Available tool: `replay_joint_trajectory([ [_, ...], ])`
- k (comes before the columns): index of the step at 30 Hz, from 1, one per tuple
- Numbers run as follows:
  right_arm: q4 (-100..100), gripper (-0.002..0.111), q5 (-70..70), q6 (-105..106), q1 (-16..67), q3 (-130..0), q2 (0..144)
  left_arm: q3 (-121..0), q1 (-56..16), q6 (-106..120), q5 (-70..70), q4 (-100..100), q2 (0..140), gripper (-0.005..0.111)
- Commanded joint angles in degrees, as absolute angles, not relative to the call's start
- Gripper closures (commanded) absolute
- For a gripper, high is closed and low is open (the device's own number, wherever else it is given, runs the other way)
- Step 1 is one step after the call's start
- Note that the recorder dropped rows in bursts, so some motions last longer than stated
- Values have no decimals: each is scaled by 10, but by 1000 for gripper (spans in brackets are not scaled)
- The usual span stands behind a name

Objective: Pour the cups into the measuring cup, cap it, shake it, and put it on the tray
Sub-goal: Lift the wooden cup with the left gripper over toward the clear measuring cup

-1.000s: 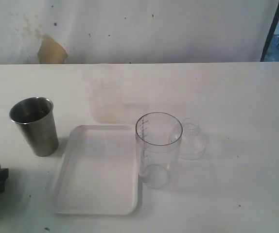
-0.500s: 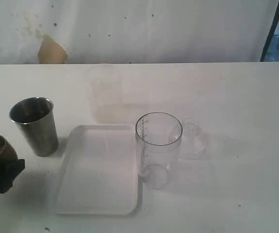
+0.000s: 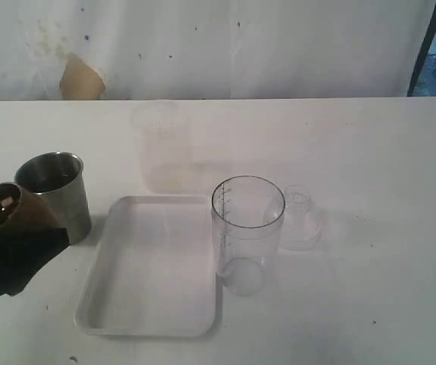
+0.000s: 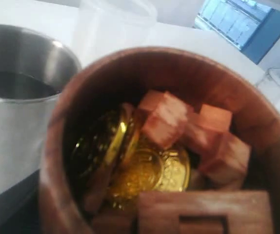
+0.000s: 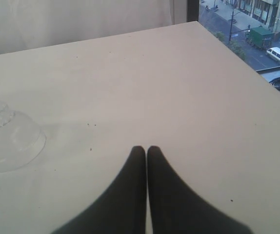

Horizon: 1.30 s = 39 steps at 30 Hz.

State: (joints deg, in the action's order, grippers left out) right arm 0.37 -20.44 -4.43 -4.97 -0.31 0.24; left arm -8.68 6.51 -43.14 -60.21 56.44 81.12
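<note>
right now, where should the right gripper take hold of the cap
By the short neck, coming straight down. The cap sits rim-down with the neck up; its dome is wide and smooth, probably too wide for the jaws. The measuring cup stands close beside it, so a side approach looks cramped. The right gripper is shut and must open first.

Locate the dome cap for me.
Exterior view: the cap sits on the table right of centre, close to the right of the measuring cup, neck up.
</note>
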Motion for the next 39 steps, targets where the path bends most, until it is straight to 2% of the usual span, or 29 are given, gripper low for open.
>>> replay_joint_trajectory([
  [1,4,108,-201,-45,-51,0,0,-132,-4,-447,-584,532,806,107],
  [7,4,108,-201,-45,-51,0,0,-230,-104,-456,-471,494,806,107],
  [15,4,108,-201,-45,-51,0,0,-389,-208,-468,-217,480,810,107],
  [25,4,108,-201,-45,-51,0,0,-528,-276,-519,-152,526,901,107],
  [39,4,108,-201,-45,-51,0,0,-677,-342,-488,-129,549,1043,107],
])
